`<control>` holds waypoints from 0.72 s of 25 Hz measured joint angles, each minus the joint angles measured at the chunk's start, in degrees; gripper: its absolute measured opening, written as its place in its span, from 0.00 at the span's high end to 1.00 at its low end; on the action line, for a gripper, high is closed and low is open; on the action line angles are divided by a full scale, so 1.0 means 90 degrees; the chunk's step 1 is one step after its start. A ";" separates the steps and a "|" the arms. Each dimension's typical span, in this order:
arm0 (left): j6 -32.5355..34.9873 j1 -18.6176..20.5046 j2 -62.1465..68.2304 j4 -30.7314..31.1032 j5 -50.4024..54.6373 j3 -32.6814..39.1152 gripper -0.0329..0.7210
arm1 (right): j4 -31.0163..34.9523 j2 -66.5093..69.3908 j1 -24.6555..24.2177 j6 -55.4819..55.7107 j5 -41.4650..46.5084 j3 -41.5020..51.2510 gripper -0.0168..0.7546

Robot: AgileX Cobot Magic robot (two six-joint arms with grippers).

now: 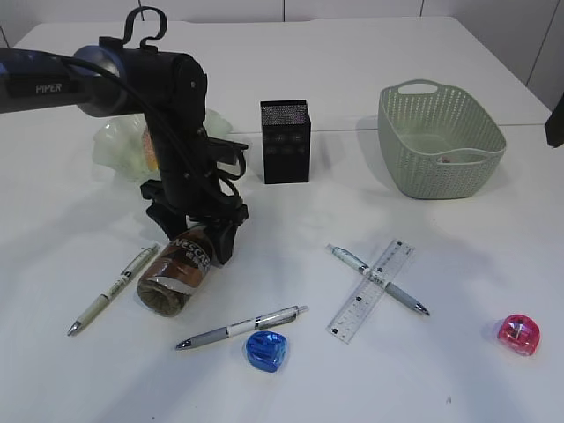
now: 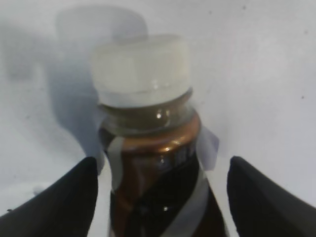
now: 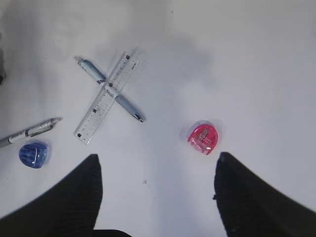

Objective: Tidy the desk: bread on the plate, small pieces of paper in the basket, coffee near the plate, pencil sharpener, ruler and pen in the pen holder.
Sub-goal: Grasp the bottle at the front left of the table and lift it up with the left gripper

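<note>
Brown coffee bottle [image 1: 177, 271] lies tipped, cap toward your plate [image 1: 123, 145] | left gripper [image 1: 196, 231] straddles it, jaws spread, not clamped | right gripper [image 3: 157, 183] open, well off.

The surface [image 1: 370, 62] is plain white. The coffee bottle [image 1: 176, 271] is brown with a white cap and a dark label lettered in white. The pen holder [image 1: 285, 141] is black mesh. The basket [image 1: 439, 141] is pale green with a woven lattice pattern. One pencil sharpener [image 1: 266, 350] is translucent blue, the other sharpener [image 1: 519, 334] pink. The ruler [image 1: 372, 290] is clear with black markings.
</note>
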 joint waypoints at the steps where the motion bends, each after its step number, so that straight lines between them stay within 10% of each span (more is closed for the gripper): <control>1: 0.0000 0.0000 0.0000 0.0000 0.0000 0.0000 0.20 | 0.0000 0.0000 0.0000 0.0000 0.0000 0.0000 0.26; 9: 0.0000 0.0000 0.0048 0.0000 0.0000 -0.0020 0.57 | -0.0013 0.0000 0.0000 0.0000 0.0000 0.0000 0.26; 18: 0.0014 0.0000 0.0048 0.0000 0.0000 -0.0030 0.59 | -0.0013 0.0000 0.0000 0.0000 0.0000 0.0000 0.26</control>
